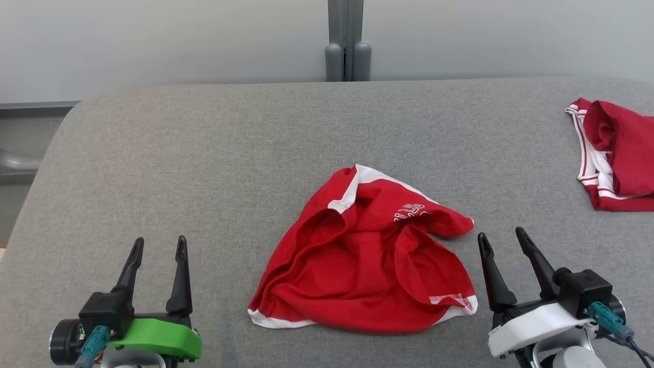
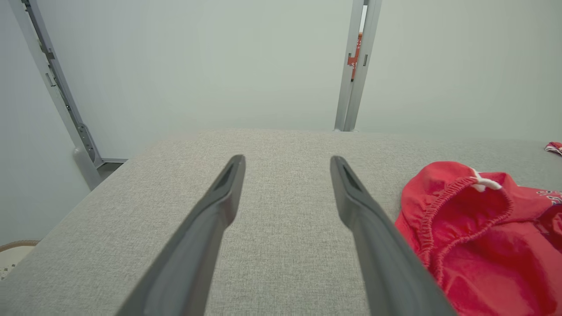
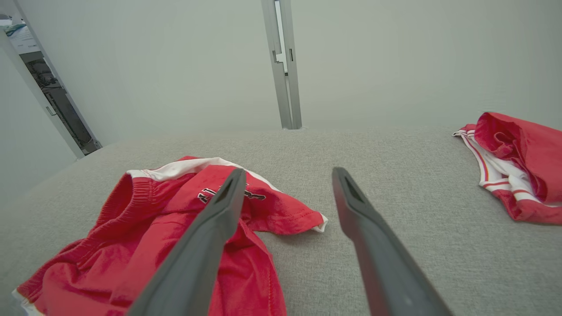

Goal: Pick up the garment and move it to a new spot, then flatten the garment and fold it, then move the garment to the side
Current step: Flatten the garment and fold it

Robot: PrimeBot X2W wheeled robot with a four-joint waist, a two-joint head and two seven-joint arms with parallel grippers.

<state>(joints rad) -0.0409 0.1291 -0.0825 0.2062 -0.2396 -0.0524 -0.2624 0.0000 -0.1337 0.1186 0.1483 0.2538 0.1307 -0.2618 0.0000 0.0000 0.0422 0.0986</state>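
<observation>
The garment [image 1: 365,255] lies crumpled on the counter [image 1: 204,153] in the lower middle of the head view, with its elastic waist bunched and one leg flopped over. The left pincer [image 1: 159,240] at the lower left and the right pincer [image 1: 500,234] at the lower right both stand apart and hold nothing. The right pincer is just beside the cloth.

With nothing gripped, this looks like the start of flattening. The next move calls for each pincer to take an edge or corner and draw the cloth out smooth.

A second garment [image 1: 618,153] sits at the far right, well apart. No container stands on the counter. A woven rim [image 2: 13,245] at the lower left of the left wrist view may be a basket, but its contents are hidden.
</observation>
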